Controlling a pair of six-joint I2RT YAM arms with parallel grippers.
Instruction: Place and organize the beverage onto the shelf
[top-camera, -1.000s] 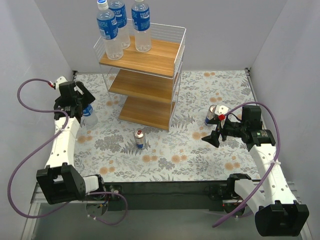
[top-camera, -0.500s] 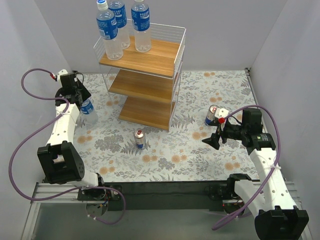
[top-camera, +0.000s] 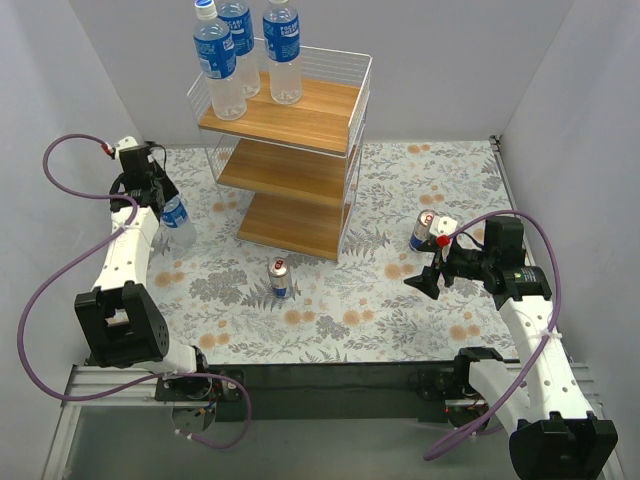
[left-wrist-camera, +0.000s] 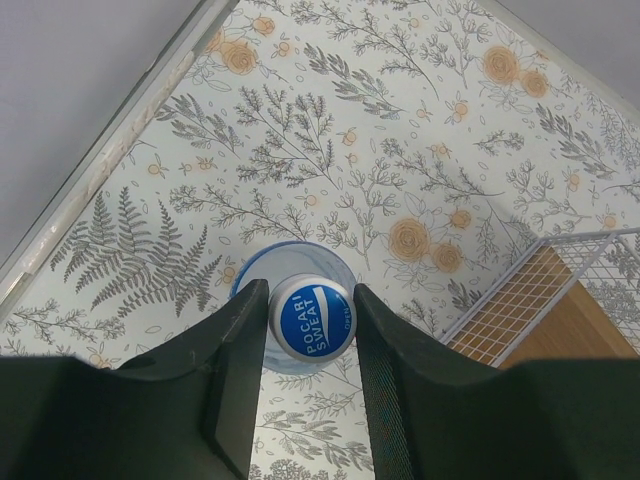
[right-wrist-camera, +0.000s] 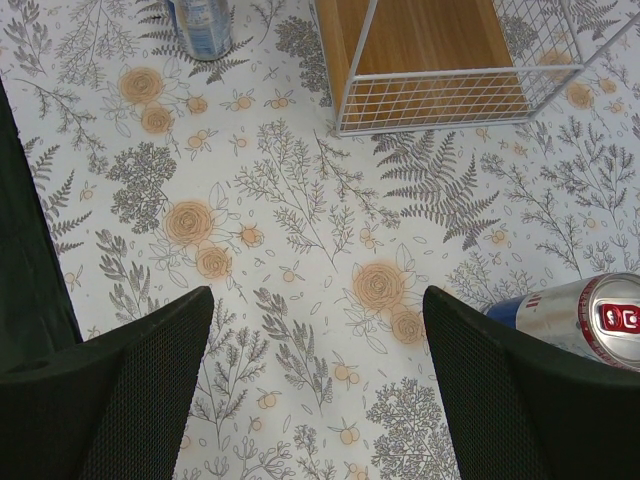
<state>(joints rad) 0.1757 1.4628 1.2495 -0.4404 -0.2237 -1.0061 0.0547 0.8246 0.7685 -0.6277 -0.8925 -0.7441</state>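
1. The left tool (left-wrist-camera: 305, 288) sits over the upright Pocari Sweat bottle (left-wrist-camera: 312, 320) on the floral counter (top-camera: 350, 310), left of the shelf (top-camera: 310, 110)
2. Its fingers (left-wrist-camera: 235, 350) flank the blue cap closely and clamp it
3. Three more bottles (top-camera: 219, 70) stand at the far left of the shelf's top tier
4. The right tool (right-wrist-camera: 318, 292) is released, jaws spread wide, just near of a slim can (right-wrist-camera: 580, 320) on the right
5. A second can (top-camera: 279, 277) stands upright on the counter just near of the shelf
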